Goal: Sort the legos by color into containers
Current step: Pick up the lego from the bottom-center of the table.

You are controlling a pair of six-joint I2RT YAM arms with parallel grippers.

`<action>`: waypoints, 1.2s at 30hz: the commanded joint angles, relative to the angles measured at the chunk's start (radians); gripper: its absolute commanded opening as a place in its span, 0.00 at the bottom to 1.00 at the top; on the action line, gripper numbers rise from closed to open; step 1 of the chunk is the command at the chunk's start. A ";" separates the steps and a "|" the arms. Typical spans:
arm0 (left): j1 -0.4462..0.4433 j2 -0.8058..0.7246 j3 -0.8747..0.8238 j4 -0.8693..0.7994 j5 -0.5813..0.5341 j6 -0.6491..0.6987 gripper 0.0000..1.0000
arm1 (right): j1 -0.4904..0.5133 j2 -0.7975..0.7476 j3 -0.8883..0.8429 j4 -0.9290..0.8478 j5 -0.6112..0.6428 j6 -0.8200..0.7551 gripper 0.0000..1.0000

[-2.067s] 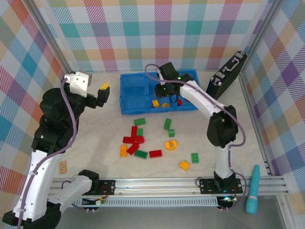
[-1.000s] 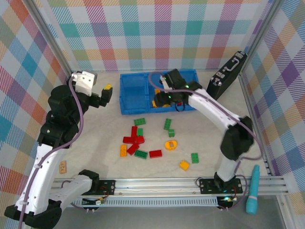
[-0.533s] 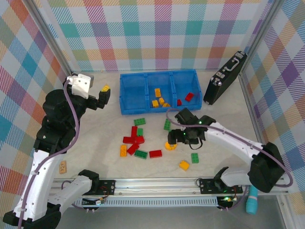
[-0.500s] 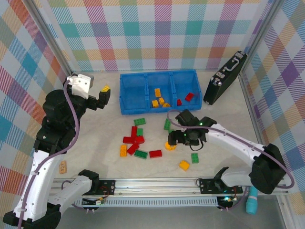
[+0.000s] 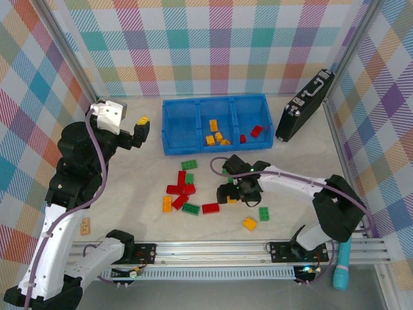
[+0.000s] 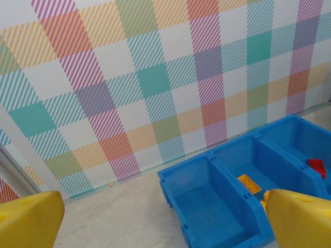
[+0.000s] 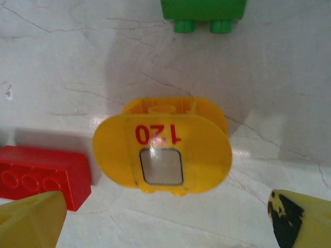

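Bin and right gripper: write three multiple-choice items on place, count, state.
1. Where in the bin are the red bricks? A left compartment B middle compartment C right compartment
2. How many compartments hold no brick? A one B two C three
3. The right gripper is: A open over the round yellow piece B shut on a red brick C shut on a green brick
C: they lie in the rightmost one. A: just the left compartment is bare. A: fingertips wide apart, piece untouched.
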 commanded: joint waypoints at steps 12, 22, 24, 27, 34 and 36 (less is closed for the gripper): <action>-0.004 -0.021 -0.012 0.043 0.007 -0.005 1.00 | 0.042 0.147 0.093 -0.071 0.121 -0.023 0.88; -0.004 -0.016 -0.018 0.047 -0.005 0.003 1.00 | 0.039 0.194 0.167 -0.123 0.151 -0.082 0.59; -0.004 -0.015 -0.020 0.048 -0.009 0.007 1.00 | 0.033 0.198 0.209 -0.153 0.151 -0.110 0.54; -0.004 -0.014 -0.022 0.049 -0.015 0.013 1.00 | 0.017 0.190 0.300 -0.204 0.146 -0.161 0.51; -0.004 -0.028 -0.029 0.050 -0.040 0.032 1.00 | -0.067 0.243 0.607 -0.262 0.159 -0.363 0.50; -0.004 -0.032 -0.026 0.047 -0.041 0.032 1.00 | -0.101 0.304 0.701 -0.258 0.165 -0.422 0.50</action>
